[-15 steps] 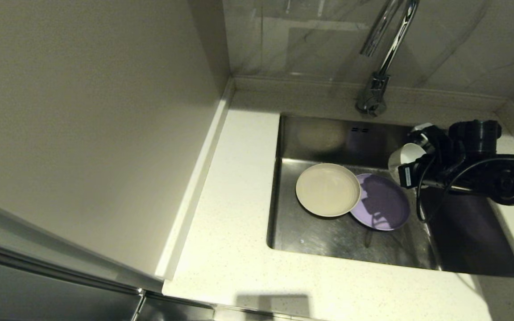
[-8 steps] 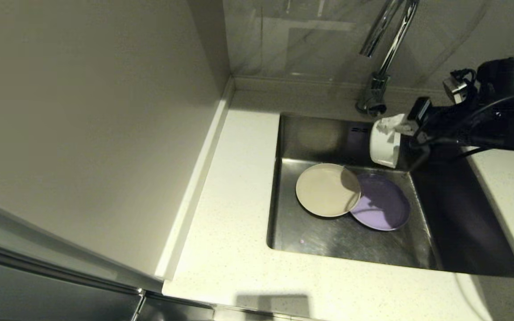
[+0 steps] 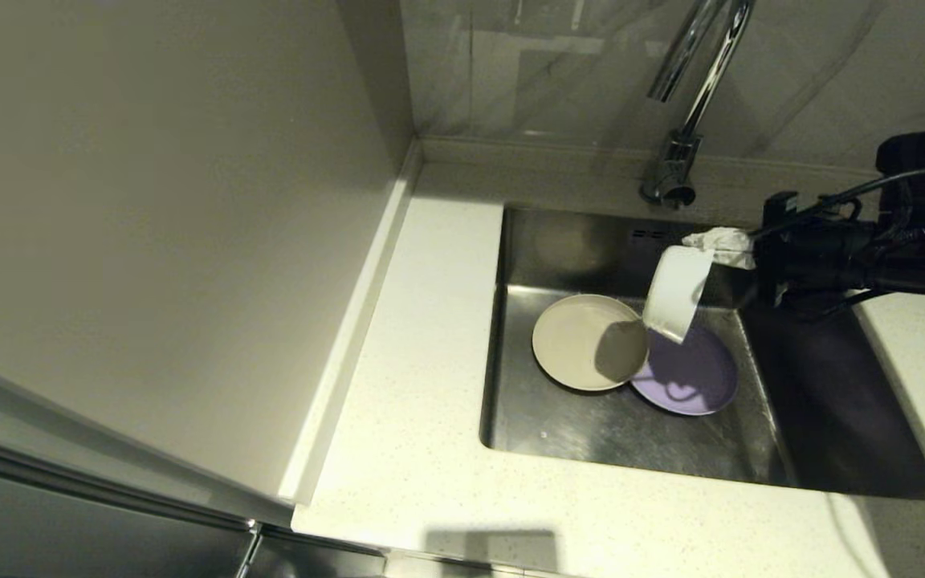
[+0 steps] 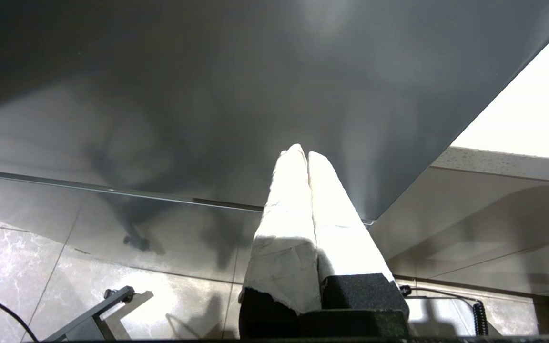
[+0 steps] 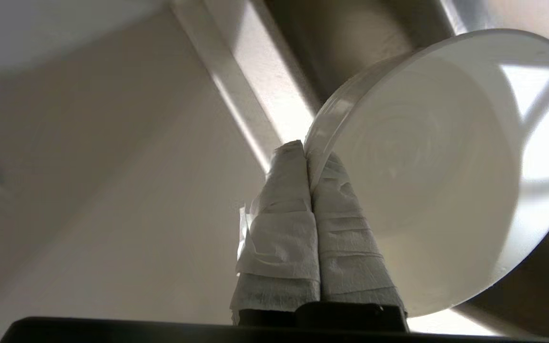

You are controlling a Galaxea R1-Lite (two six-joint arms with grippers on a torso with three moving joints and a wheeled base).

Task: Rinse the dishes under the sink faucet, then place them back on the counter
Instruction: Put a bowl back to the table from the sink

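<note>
My right gripper [image 3: 723, 246] is shut on the rim of the white bowl [image 3: 675, 292], which hangs tipped on its side above the sink [image 3: 591, 433], below the chrome faucet [image 3: 691, 104]. In the right wrist view the tape-wrapped fingers [image 5: 298, 224] pinch the bowl's [image 5: 427, 176] rim. On the basin floor the beige plate [image 3: 583, 341] overlaps the edge of the lavender plate [image 3: 695, 377]. My left gripper [image 4: 305, 153] is parked out of the head view, shut on nothing, facing a dark cabinet front.
The cream counter [image 3: 422, 337] runs along the left and front of the sink, with a tall wall panel [image 3: 189, 201] at the far left. A narrow strip of counter [image 3: 924, 369] lies right of the basin, under my right arm.
My right gripper lifted the bowl from the sink's right side, swung it left toward the faucet, then tilted it over the plates.
</note>
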